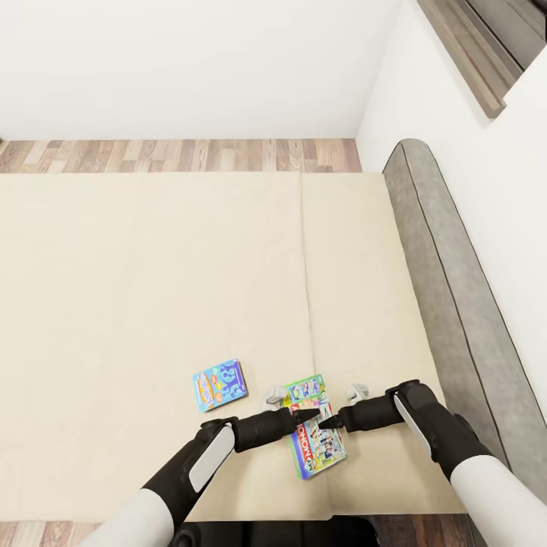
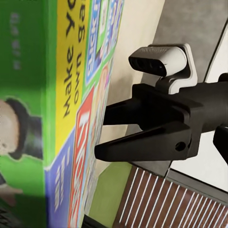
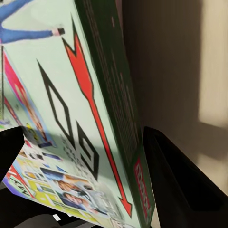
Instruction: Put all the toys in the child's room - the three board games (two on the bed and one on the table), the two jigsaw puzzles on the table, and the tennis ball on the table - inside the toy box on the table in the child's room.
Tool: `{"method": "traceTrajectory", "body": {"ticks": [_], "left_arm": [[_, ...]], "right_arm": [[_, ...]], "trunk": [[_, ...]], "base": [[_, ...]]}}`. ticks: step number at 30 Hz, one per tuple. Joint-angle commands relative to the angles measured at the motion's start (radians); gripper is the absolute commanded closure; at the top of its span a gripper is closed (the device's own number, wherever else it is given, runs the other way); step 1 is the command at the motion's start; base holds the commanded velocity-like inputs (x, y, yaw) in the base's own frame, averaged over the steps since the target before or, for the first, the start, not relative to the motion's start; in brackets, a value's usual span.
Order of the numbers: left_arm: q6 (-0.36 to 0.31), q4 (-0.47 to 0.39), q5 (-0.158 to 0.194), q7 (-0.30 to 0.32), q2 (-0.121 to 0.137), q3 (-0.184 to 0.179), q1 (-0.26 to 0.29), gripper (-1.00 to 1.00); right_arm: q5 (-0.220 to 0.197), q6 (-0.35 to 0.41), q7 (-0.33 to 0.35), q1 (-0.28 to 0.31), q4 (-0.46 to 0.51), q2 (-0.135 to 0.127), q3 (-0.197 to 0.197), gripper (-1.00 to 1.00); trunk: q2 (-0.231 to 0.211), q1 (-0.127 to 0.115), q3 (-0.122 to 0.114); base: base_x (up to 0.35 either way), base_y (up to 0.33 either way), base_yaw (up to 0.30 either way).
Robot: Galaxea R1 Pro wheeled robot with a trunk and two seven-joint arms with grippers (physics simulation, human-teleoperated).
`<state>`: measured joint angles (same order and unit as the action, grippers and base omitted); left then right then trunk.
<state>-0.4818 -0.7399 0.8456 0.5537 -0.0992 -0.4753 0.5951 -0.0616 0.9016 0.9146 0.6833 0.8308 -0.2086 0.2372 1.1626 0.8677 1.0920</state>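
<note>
Two board games are on the beige bed (image 1: 114, 289). The mostly blue one (image 1: 220, 384) lies flat on the mattress. The white-green one (image 1: 315, 441) is raised and tilted, and my left gripper (image 1: 302, 415) is open next to it. Its green and yellow print (image 2: 57, 95) sits very close to the left wrist camera. My right gripper (image 1: 328, 419) (image 2: 100, 135) is open, with its fingertips at the box's edge. Seen between its two dark fingers (image 3: 180, 190) are the pale face with a red arrow and the dark green side of the box (image 3: 85, 95).
The grey headboard (image 1: 456, 289) runs along the bed's right side against a white wall. A strip of wood-plank floor (image 1: 175, 155) lies beyond the bed's far edge. Most of the mattress to the left is bare.
</note>
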Motion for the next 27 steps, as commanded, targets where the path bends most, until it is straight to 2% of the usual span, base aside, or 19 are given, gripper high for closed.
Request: {"method": "traceTrajectory", "body": {"ticks": [1,27], "left_arm": [[-0.014,-0.001,0.021,0.002,-0.05,-0.002,0.0,-1.0],[-0.014,-0.003,0.021,0.006,-0.054,-0.019,0.0,-1.0]], "right_arm": [[-0.006,0.004,-0.002,0.0,0.001,0.01,0.002,-1.0],[-0.006,0.004,0.001,-0.004,0.007,0.012,0.004,-1.0]], "trunk": [[0.0,0.0,0.0],[0.0,0.0,0.0]], "base": [[0.0,0.0,0.0],[0.0,0.0,0.0]]}}
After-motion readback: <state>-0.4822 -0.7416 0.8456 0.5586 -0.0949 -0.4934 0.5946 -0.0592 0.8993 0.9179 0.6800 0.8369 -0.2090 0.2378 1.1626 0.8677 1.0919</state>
